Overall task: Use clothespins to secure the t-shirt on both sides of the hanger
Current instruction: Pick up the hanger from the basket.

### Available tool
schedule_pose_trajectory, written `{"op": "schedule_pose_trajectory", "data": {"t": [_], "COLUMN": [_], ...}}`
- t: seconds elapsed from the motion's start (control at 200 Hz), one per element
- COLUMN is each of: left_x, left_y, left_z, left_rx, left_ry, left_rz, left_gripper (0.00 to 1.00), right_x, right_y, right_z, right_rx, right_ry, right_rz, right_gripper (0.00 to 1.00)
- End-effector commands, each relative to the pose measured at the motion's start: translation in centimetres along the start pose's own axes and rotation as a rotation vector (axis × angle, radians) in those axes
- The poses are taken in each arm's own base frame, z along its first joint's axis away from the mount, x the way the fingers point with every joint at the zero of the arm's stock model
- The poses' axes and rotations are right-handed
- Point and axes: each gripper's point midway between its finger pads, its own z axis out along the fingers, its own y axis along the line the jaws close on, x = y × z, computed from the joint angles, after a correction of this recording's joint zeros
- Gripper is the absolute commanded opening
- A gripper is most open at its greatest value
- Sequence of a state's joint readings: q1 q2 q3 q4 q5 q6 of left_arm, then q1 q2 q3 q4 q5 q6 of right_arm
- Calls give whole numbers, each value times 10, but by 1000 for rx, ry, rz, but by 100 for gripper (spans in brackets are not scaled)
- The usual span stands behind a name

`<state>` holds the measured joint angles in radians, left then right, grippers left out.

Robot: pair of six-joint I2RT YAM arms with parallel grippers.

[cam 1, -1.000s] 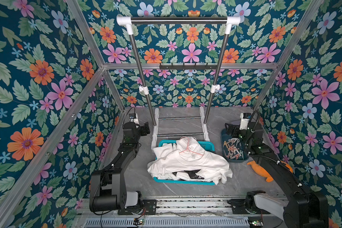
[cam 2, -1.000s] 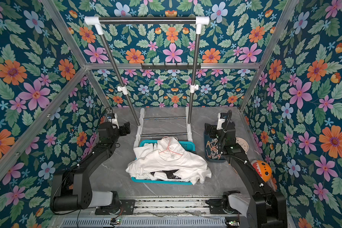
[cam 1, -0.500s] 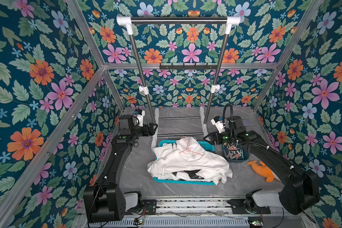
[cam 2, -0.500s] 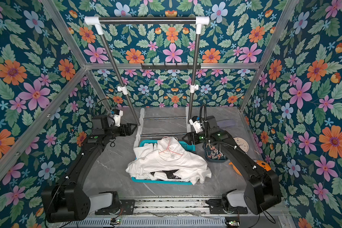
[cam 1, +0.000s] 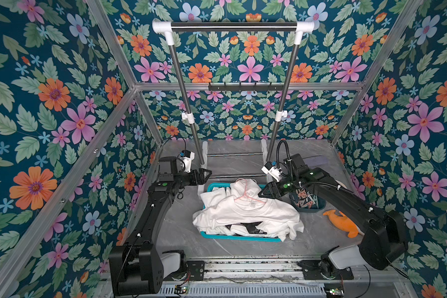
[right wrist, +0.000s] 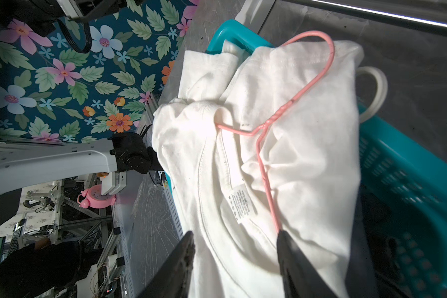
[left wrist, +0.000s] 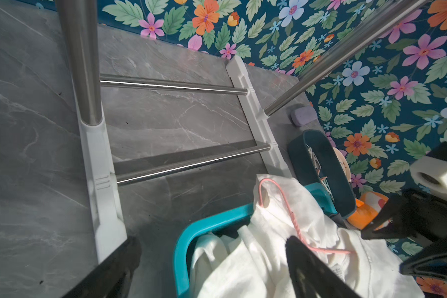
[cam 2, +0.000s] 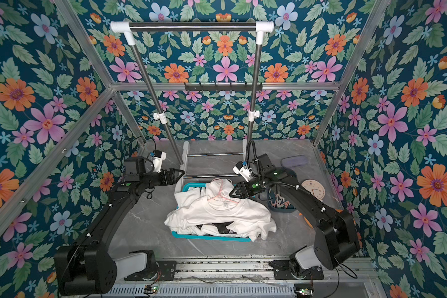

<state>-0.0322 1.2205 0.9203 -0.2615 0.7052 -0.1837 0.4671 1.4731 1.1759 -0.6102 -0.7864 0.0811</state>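
One white t-shirt (cam 1: pixel 248 214) on one pink hanger (cam 1: pixel 245 197) lies heaped in the teal basket (cam 1: pixel 238 238). The clothespins (cam 1: pixel 306 200), too tangled to count, fill the bin (cam 1: pixel 310 209) beside it. The right end effector (cam 1: pixel 260 193) has dropped to the hanger's shoulder, jaws narrowed but apart, clamping nothing. The left end effector (cam 1: pixel 207 173), wide open and empty, hovers by the rack post (cam 1: pixel 187 116).

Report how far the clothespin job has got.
Done: the pink hanger sits in the neck of the t-shirt, on the basket. In hand: nothing gripped; the right gripper straddles the collar at the hanger wire, fingers apart, and the left gripper hovers open beside the basket. Left: the clothespins lie in the dark bin; both sides need pinning.
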Motion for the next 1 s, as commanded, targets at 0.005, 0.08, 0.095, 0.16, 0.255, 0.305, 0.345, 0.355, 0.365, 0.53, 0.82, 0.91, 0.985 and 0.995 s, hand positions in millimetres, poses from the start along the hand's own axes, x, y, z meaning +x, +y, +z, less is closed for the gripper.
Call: {"op": "schedule_pose_trajectory", "data": {"t": [0.005,0.08,0.095,0.16,0.255,0.305,0.345,0.355,0.365,0.53,0.82,0.91,0.985,0.995], "left_x": [-4,-3,-2,-2,-2,-2,-2,-2,-1,1,4,5,5,5], "left_y": [-10,-14,-14,-15,-18,-19,-19,-19,-19,-19,-21,-21,-20,-20], "left_z": [1,2,2,3,3,3,2,2,3,5,10,11,12,12], "left_rx": [46,58,59,56,62,63,60,59,58,60,53,54,51,50], "left_ry": [-11,-7,-6,-4,-4,-8,-9,-9,-8,2,8,11,11,11], "left_rz": [15,20,19,19,21,26,28,29,28,26,34,34,33,33], "left_gripper": [90,90,90,90,90,90,90,90,90,90,90,90,90,90], "right_x": [-1,-3,-3,-3,-1,1,2,3,3,12,10,10,12,12], "right_y": [3,3,4,0,-2,-1,-1,-1,-2,-24,-31,-25,-21,-21], "right_z": [7,13,14,20,26,28,30,30,31,44,49,48,48,48], "right_rx": [-43,-72,-79,-89,-114,-125,-129,-130,-128,-72,-55,-90,-107,-108], "right_ry": [33,52,54,76,111,117,118,118,119,151,150,150,151,152], "right_rz": [-21,-19,-20,-13,9,12,9,7,9,36,26,32,36,37], "right_gripper": [49,49,49,47,41,40,40,40,40,41,36,31,31,31]}}
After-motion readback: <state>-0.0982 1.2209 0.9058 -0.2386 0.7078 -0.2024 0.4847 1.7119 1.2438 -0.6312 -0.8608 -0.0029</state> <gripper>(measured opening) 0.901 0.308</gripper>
